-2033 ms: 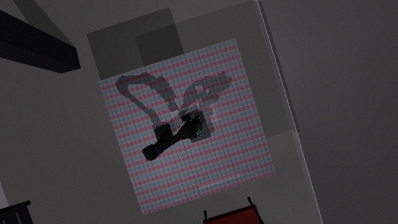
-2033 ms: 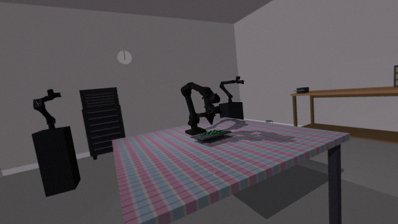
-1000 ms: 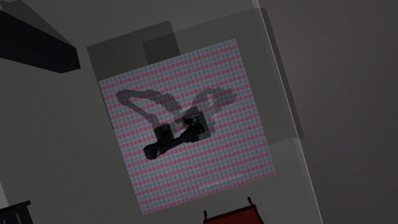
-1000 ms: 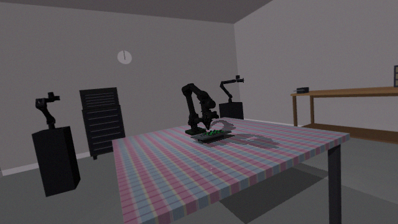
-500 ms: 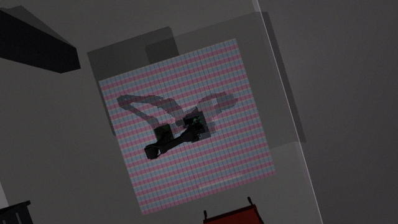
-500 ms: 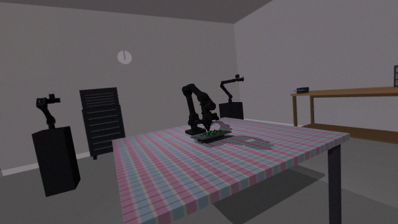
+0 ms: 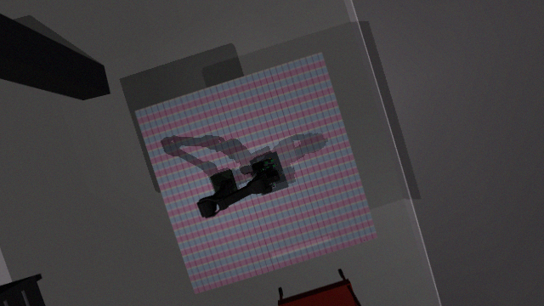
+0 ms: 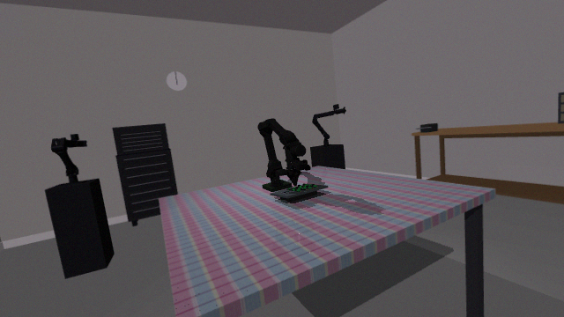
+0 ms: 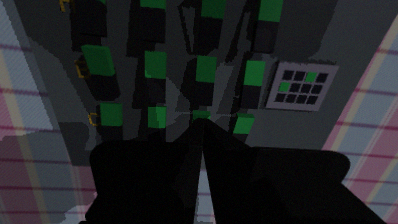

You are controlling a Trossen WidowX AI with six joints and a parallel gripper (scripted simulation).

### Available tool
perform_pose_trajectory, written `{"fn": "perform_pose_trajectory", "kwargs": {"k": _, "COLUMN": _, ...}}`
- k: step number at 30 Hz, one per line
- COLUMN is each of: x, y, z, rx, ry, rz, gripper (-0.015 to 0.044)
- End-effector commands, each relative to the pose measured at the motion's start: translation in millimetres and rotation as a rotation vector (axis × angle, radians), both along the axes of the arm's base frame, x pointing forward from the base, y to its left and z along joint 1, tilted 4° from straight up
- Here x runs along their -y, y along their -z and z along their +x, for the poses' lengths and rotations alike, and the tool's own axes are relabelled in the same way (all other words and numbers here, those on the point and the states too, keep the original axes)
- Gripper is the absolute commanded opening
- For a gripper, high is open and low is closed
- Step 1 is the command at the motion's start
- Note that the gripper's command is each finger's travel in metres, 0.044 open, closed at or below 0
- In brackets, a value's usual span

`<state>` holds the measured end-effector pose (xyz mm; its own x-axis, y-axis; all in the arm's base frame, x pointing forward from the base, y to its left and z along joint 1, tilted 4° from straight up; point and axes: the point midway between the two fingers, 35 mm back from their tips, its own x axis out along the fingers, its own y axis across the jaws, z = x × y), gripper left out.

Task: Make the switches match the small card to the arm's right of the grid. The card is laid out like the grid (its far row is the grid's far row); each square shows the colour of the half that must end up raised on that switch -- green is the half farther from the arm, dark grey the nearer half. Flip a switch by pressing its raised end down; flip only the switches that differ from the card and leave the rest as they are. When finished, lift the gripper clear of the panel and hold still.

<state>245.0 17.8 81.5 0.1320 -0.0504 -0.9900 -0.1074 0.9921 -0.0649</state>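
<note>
Closed fingers (image 8: 294, 182) over nearest row of green-and-grey switches (image 8: 304, 187) (image 9: 156, 65), card (image 9: 302, 86) alongside

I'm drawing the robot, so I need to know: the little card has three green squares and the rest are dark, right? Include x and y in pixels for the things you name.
Not quite: the card (image 9: 270, 102) has two green squares, not three. The wrist view shows it. The rest are dark.

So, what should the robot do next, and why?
Probably press the closed gripper gently down on the green end of the near row's third switch, if it's raised: the fingertips are right there, and the card shows dark grey for it.
</note>
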Motion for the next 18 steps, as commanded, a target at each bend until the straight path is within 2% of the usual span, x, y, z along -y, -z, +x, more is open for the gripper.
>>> {"fn": "perform_pose_trajectory", "kwargs": {"k": 1, "x": -0.4, "y": 0.7, "z": -0.1, "rx": -0.001, "ry": -0.004, "rz": 0.003, "gripper": 0.0}}
{"fn": "perform_pose_trajectory", "kwargs": {"k": 18, "x": -0.3, "y": 2.9, "z": 0.3, "rx": -0.001, "ry": -0.004, "rz": 0.003, "gripper": 0.0}}
